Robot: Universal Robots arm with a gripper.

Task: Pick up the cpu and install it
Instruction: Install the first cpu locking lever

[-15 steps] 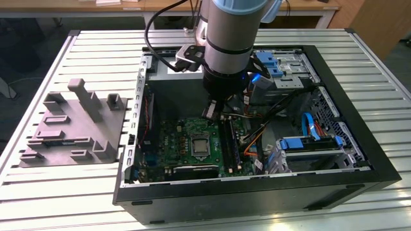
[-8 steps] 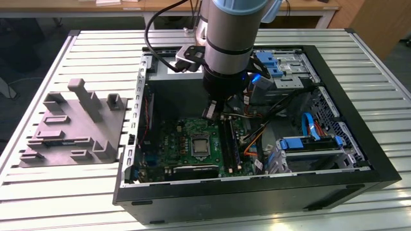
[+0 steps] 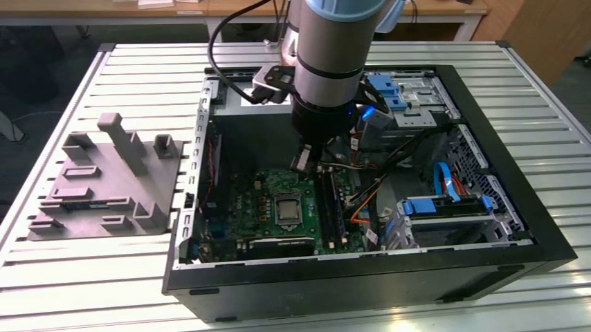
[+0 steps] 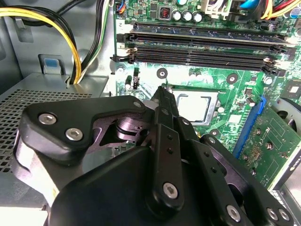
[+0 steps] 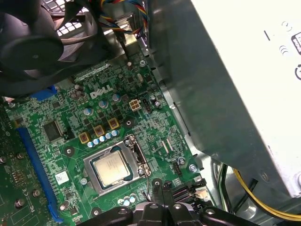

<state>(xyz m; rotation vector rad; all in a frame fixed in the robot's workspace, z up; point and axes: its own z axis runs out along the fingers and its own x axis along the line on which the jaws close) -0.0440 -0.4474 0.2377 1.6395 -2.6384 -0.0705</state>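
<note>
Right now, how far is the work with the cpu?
Done, it seems: the cpu already lies in its socket on the green motherboard. In hand: nothing visible; the gripper hangs just beside the socket. Left: the socket frame looks not yet closed over the chip, though I cannot confirm that.

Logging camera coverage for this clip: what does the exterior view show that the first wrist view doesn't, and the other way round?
Exterior view alone: the grey fixture block on the slatted table, beside the whole computer case, and the arm above.

First wrist view alone: the fan and the big grey box.

Both: the green motherboard with the cpu in its socket, end effector just above.
</note>
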